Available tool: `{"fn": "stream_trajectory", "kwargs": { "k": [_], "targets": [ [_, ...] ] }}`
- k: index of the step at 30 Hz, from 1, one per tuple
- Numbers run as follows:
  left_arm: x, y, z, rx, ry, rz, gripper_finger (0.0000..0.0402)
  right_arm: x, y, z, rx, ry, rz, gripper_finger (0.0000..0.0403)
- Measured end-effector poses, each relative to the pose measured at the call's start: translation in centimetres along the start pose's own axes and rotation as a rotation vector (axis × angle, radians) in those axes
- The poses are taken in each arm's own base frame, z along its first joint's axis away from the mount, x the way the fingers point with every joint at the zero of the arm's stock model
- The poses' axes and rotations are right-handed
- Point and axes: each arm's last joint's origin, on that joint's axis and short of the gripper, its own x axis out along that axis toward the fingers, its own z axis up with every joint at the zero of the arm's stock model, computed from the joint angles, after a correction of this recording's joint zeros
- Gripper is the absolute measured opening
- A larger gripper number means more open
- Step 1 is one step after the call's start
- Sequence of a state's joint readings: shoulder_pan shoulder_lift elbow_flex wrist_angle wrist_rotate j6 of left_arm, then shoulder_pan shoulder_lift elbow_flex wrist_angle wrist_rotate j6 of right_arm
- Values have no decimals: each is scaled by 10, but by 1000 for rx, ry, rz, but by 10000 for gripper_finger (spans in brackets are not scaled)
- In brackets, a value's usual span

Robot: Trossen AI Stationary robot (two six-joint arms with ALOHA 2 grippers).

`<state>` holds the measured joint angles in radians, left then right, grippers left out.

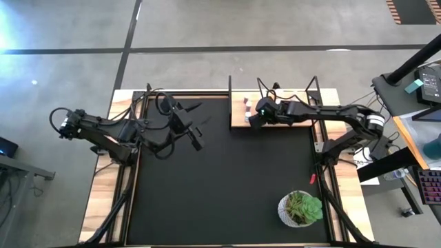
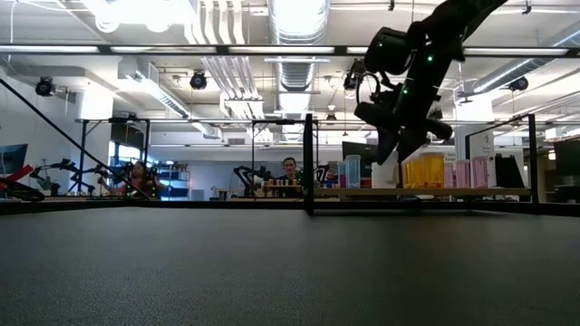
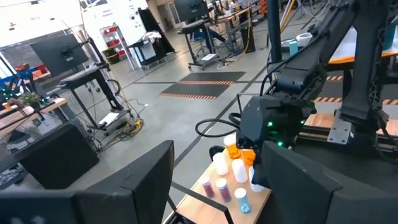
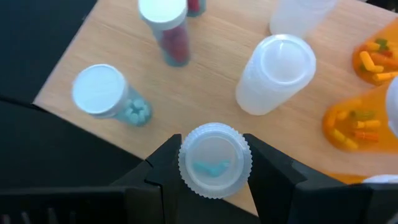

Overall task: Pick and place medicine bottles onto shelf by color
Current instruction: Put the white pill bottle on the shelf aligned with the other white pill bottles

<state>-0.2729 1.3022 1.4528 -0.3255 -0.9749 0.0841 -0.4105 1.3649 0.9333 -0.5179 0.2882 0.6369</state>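
My right gripper (image 4: 214,163) pinches a clear bottle (image 4: 215,159) by its ribbed cap, over the near edge of the shelf (image 4: 205,93). I should lower it straight and let go only once it stands. Just beyond stand a blue-pill bottle (image 4: 102,93) and a white bottle (image 4: 277,71); farther off, a red bottle (image 4: 166,28). My left gripper (image 1: 195,138) waits spread, well apart.

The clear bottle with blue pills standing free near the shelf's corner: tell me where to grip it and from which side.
Take the clear bottle with blue pills from above, across its round white cap or just below it. It stands upright on the shelf, with bare wood around it and the red-pill bottle its nearest neighbour. The right gripper is shut on a clear-capped bottle, so it must first set that down.
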Motion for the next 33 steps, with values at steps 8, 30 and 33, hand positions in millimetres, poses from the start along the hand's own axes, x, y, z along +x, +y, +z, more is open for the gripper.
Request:
{"fn": "stream_trajectory", "kwargs": {
  "k": [8, 30, 33],
  "targets": [
    [0, 0, 0, -1, 0, 0, 228, 9, 1, -2, -13, 22, -9, 141],
    [0, 0, 0, -4, -1, 0, 228, -5, 4, 8, -58, 34, -3, 230],
    [-4, 6, 3, -17, -11, -1, 228, -25, 6, 20, -109, 28, 16, 237]
  ]
}}
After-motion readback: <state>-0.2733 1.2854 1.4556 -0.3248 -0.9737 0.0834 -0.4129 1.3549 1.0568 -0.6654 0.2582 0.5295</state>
